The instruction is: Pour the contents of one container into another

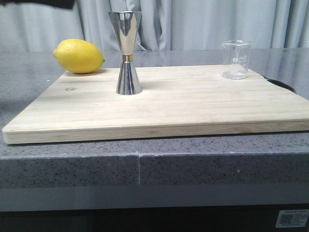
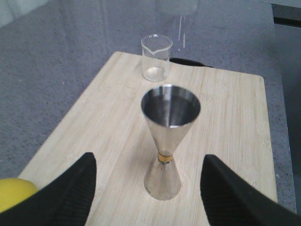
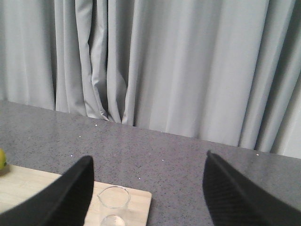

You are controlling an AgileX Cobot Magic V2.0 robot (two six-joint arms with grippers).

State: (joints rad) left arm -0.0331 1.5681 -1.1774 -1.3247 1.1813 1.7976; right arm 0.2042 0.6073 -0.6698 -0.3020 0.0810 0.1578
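The left gripper [image 2: 148, 188] has its black fingers [image 2: 66, 197] spread wide apart and grasping nothing; the tall shiny steel hourglass jigger with a thin gold band at its waist [image 2: 167, 141] stands upright in the gap between them, touching neither; the right gripper [image 3: 148, 193] likewise has its dark fingers [image 3: 235, 197] released and parted, with the small clear glass beaker with a pouring lip [image 3: 113, 202] below and between them, untouched.

Taking the jigger [image 1: 126, 53] as landmark in the front view: it stands on the pale wooden cutting board [image 1: 193, 106], left of the board's middle; the beaker [image 1: 236, 59] stands upright well to its right, near the board's far right corner, with faint white markings on its wall; the yellow lemon [image 1: 78, 56] lies to the jigger's left, at the board's far left edge; the board rests on the grey speckled stone surface [image 1: 72, 164]; grey curtains [image 3: 164, 61] hang behind.
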